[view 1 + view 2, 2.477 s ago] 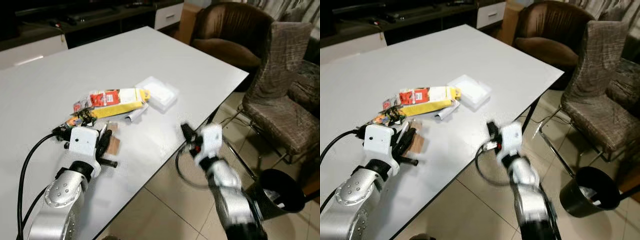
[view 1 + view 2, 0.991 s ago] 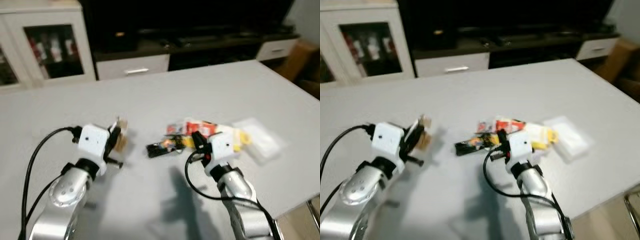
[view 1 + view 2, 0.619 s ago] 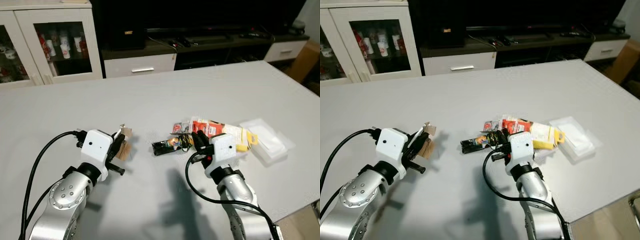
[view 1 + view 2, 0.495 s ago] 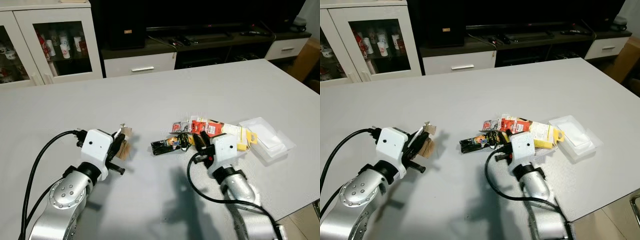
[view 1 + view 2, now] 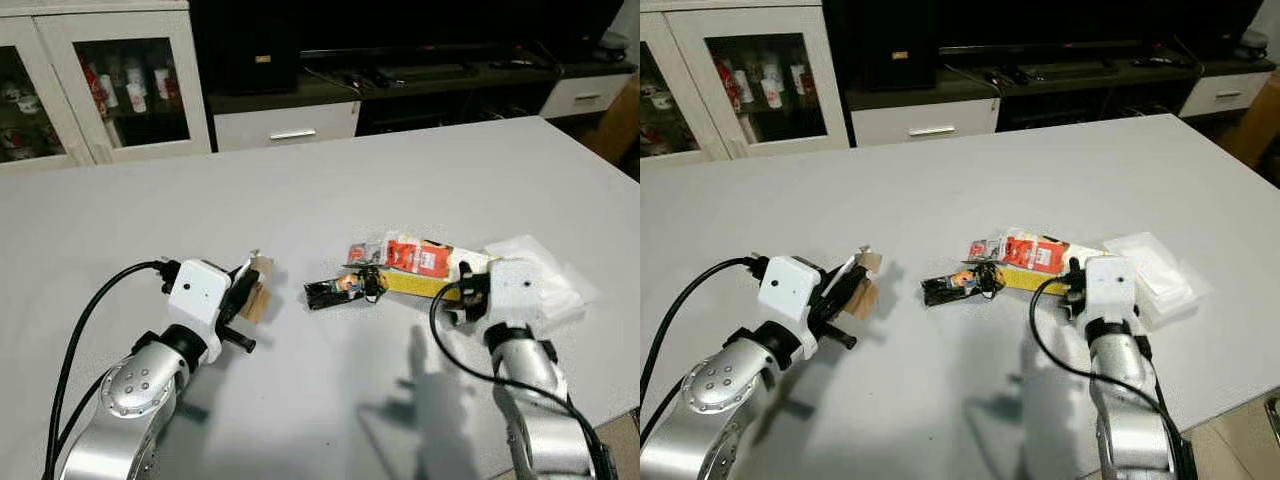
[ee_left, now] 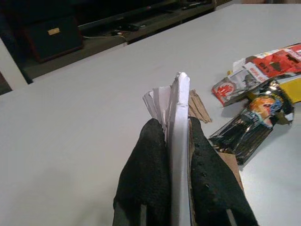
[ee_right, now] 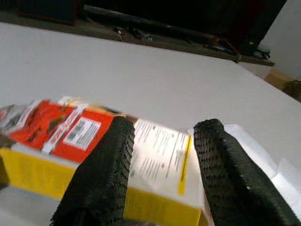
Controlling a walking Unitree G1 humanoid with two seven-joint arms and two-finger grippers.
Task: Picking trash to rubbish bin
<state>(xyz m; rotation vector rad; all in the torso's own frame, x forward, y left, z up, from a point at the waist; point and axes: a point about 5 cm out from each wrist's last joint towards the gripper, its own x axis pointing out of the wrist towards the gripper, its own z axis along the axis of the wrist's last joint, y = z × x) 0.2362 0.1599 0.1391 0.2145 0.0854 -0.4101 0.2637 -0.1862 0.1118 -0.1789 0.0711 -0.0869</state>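
Trash lies in a small heap on the grey table (image 5: 330, 190), seen from the head: a yellow and red carton (image 5: 425, 270), a dark snack wrapper (image 5: 337, 291) and a clear plastic tray (image 5: 545, 280). The left gripper (image 5: 250, 289) is held just above the tabletop, its fingers clamped on a folded piece of brown cardboard (image 5: 258, 287), with the dark wrapper a little way off beyond the fingertips toward the right arm. The right gripper (image 5: 466, 285) sits at the near edge of the heap, its fingers reaching onto the yellow end of the carton, with the plastic tray just outside them. Behind the table stand a glass-door cabinet (image 5: 110, 85) and a low dark TV unit (image 5: 420, 70).

In the left wrist view, the two black fingers (image 6: 146, 174) are pressed together on a flat wad of white paper and brown cardboard (image 6: 178, 122) that sticks out past their tips. Beyond and to one side of the tips lie the dark wrapper (image 6: 254, 120) and a corner of the red carton (image 6: 273, 61).

In the right wrist view, the fingers (image 7: 106, 174) stand apart, one in front of the middle and the other just past the end of the carton (image 7: 155, 162), whose white label and yellow edge show in the gap between them. Its red face (image 7: 56, 125) stretches away outside one finger, and the clear tray (image 7: 263, 155) lies outside the other.
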